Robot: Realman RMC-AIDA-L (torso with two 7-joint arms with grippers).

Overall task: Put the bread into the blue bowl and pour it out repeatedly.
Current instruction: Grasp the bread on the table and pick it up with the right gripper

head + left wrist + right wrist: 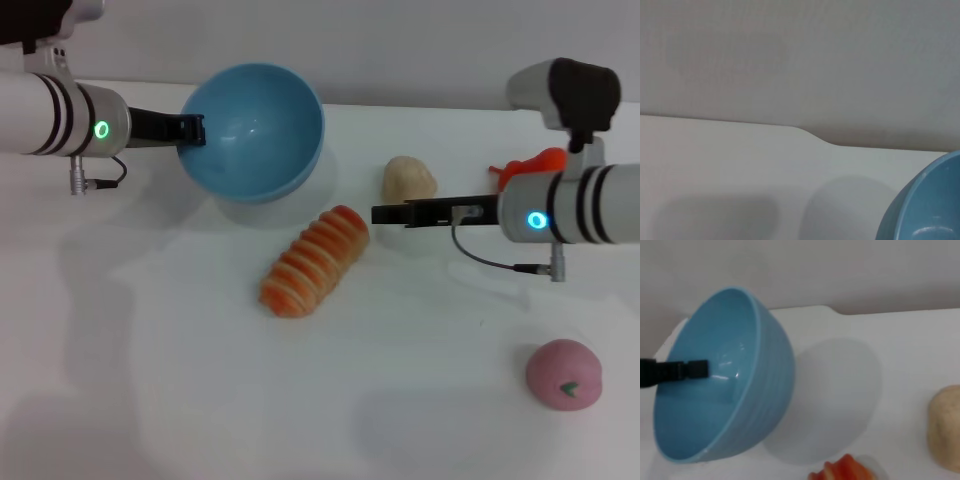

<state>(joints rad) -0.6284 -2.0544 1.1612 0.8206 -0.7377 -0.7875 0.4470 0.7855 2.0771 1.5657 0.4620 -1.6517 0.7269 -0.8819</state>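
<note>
Near the front right edge of a white table (150,400): a pink round toy (565,374) with a small green mark, lying alone. Farther in, near the middle: the bread (314,262), striped orange and cream, resting flat on the table on a diagonal, near end toward the left, far end toward the right. Not in the bowl, touched by nothing.

Just right of the bread's far end: the right gripper (380,214), reaching in from the right and held level above the table, dark fingers seen edge-on as one thin bar; open or closed cannot be told. Just beyond its tip: a small beige lump (409,180) on the table. Behind the right arm, partly hidden: an orange-red toy (530,162).

Far left: the blue bowl (256,130), lifted off the table and tipped, its glossy empty inside facing up and toward the left, its shadow on the table below. On the bowl's left rim: the left gripper (192,130), reaching in from the left, clamped on the rim with a dark finger (687,369) inside the bowl. Beyond the table's far edge: a plain grey wall (800,60).
</note>
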